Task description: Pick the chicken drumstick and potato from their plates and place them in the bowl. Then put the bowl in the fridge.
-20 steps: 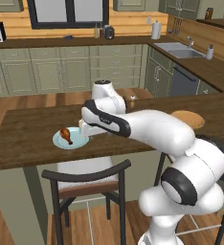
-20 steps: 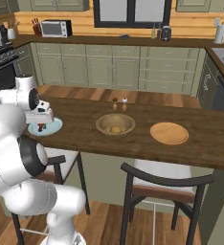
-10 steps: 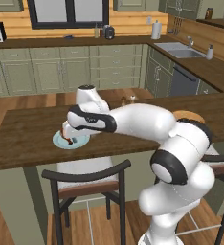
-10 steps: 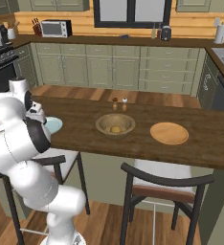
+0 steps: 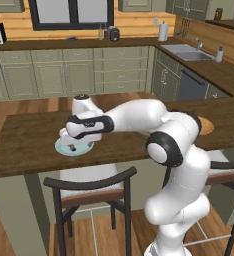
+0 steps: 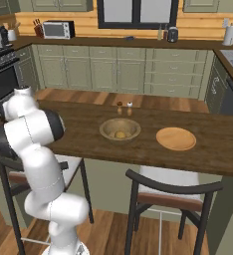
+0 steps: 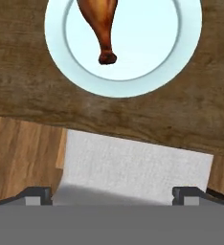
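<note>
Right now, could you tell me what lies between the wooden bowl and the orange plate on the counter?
Nothing: in the right base view, bare dark counter separates the bowl from the orange plate.

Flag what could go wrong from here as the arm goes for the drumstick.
The chicken drumstick lies toward the top of the hand view, off the open gripper's line; closing now would likely miss it. Its thin bone end points at the gripper and may slip out. The pale blue plate sits near the counter edge; a nudge might push it off.
</note>
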